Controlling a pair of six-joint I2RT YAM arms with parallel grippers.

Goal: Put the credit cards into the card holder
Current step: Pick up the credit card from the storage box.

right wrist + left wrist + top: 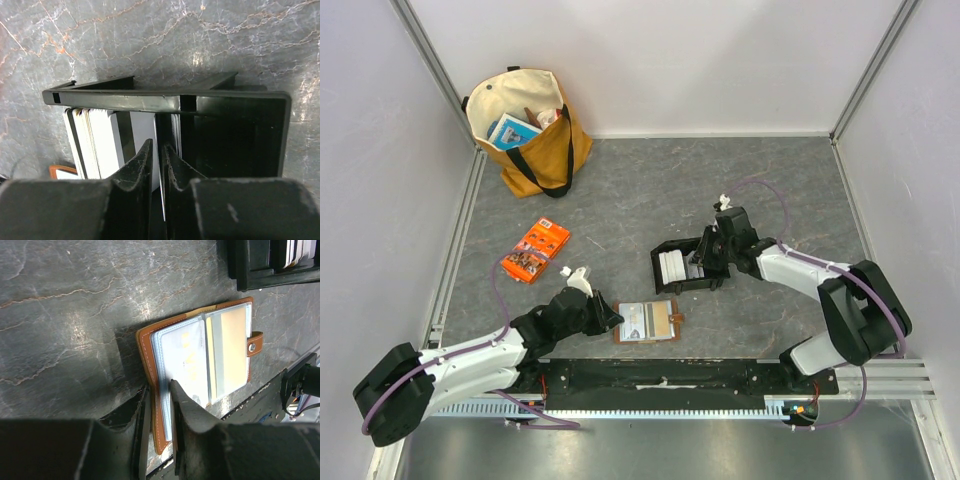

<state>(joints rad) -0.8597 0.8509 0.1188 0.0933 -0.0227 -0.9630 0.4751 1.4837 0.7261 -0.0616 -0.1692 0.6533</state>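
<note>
ur right gripper (159,152) pinched narrow on one of the credit cards (97,142) in the black tray (150,99); left gripper (159,395) clamps the open card holder (200,355) at the table (620,190) near edge. Pickup step imo, next: lift it straight out

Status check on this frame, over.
Left tool pinching edge of open card holder. Right tool closed on a credit card in black tray. Nothing blocking.

Plain white walls (670,60) are enclosing a dark grey, marble-veined surface (650,190), with aluminium rails (455,240) running along its edges and soft light glinting off it.
</note>
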